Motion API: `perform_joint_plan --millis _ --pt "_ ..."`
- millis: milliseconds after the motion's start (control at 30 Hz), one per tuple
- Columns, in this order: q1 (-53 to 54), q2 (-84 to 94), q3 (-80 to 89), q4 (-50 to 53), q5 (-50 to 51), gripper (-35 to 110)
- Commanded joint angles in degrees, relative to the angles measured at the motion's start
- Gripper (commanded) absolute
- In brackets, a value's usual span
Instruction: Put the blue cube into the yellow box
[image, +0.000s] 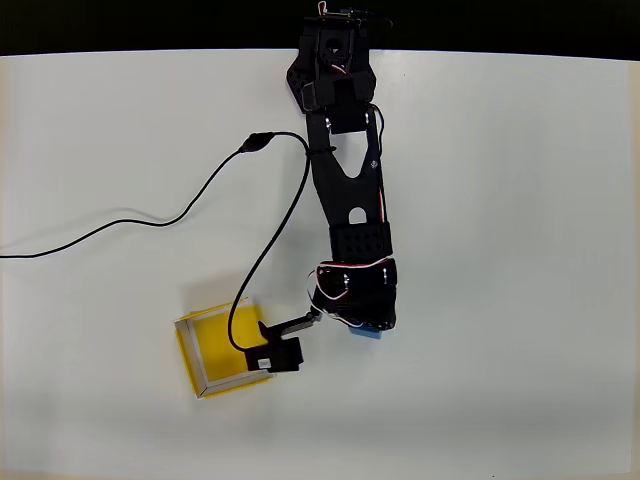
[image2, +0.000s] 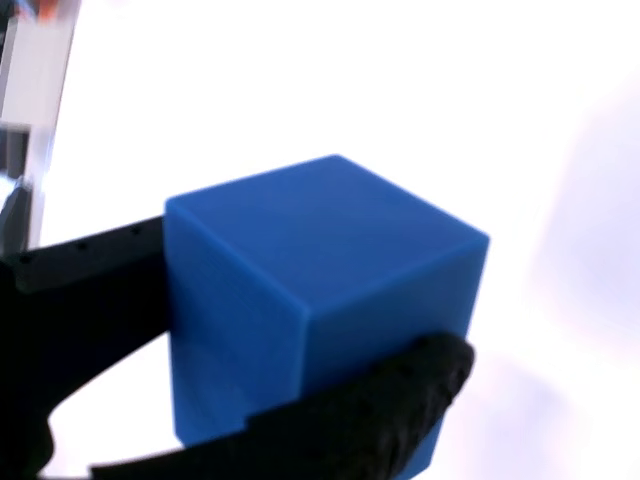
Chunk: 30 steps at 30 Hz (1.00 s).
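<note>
The gripper pinches the cube across two opposite flat faces — a sound hold. The cube looks rigid, light and smooth, so perhaps slippery. From overhead it sits just right of the box, outside it.

No readable text or labels, seemingly.

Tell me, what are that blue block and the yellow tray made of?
The blue cube, gripped between the black fingers, looks like hard plastic: smooth matte faces with faint fine lines, possibly 3D-printed. The yellow box seems plastic or card, with a flat yellow floor and pale rim; the overhead view leaves it open.
</note>
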Motion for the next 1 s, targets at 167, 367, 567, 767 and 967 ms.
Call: perform_joint_plan --millis 167,367,567,767,967 --pt "16.44 13.36 -4.66 -14.06 -12.74 19" --pt "23.12 9.84 -9.23 -23.12 -17.14 19" --pt "27.07 4.04 -13.10 -29.36 -19.42 18" --pt "28.48 -1.32 -13.36 -34.28 -20.21 19" --pt "28.74 -5.71 -12.74 -34.37 -20.30 19"
